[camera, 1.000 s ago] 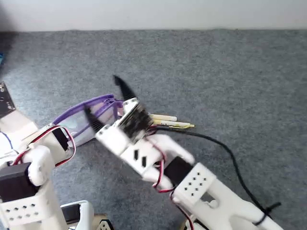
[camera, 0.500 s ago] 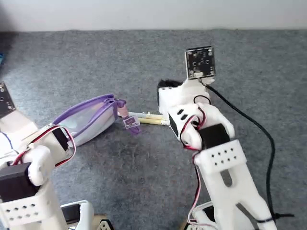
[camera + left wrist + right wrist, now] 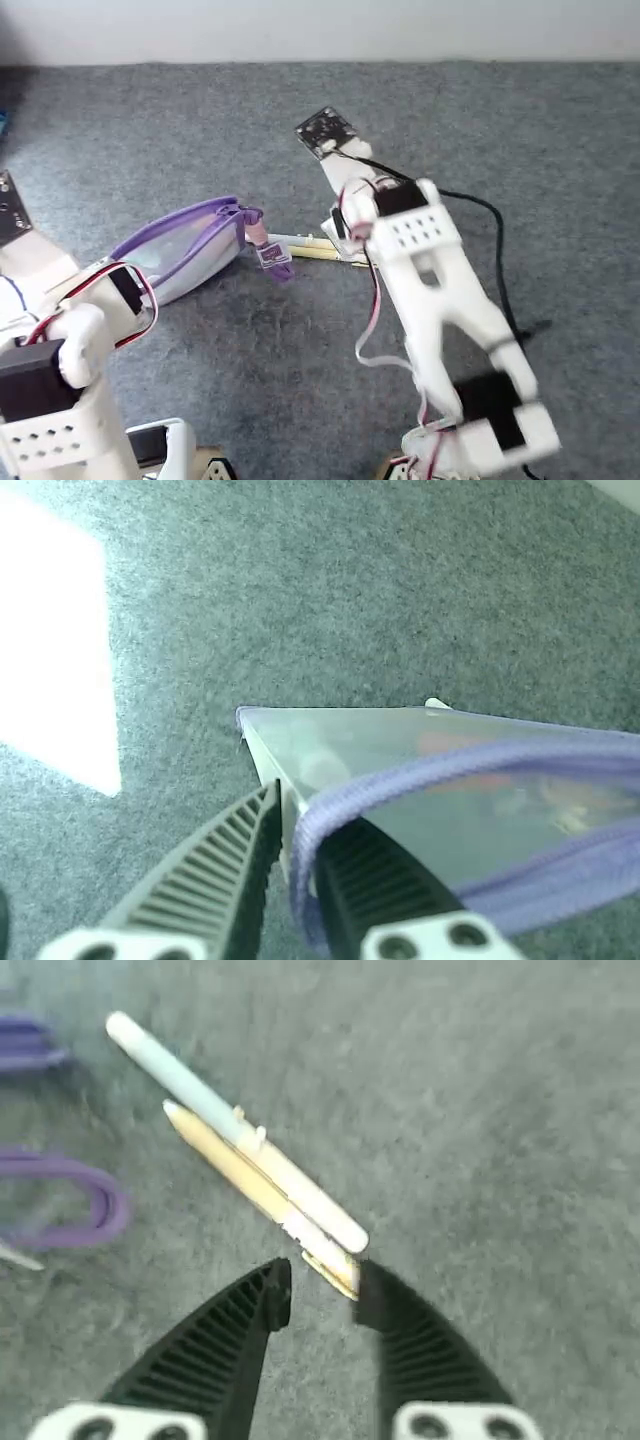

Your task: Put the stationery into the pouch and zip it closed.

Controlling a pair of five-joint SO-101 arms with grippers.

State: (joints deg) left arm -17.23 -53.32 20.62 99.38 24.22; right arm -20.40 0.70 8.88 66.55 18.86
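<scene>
My right arm has swung away from the pouch point(image 3: 180, 250) and now reaches over the two pens point(image 3: 305, 246), which lie together on the grey mat point(image 3: 500, 130) just beside the pouch's mouth. The right gripper point(image 3: 320, 1295) hangs parted and empty, with a tip on either side of the pens' ends. The left gripper point(image 3: 295, 800) pinches the pouch's corner. I judge pen pickup is under way; next I must lower and close squarely.

Soft, even daylight lay over the grey mat point(image 3: 520, 130), dimmer toward its far left corner, with faint shadows under the pouch point(image 3: 180, 250). In the left wrist view a white patch point(image 3: 50, 640) burned out completely. The pens point(image 3: 240, 1170) threw a soft shadow.
</scene>
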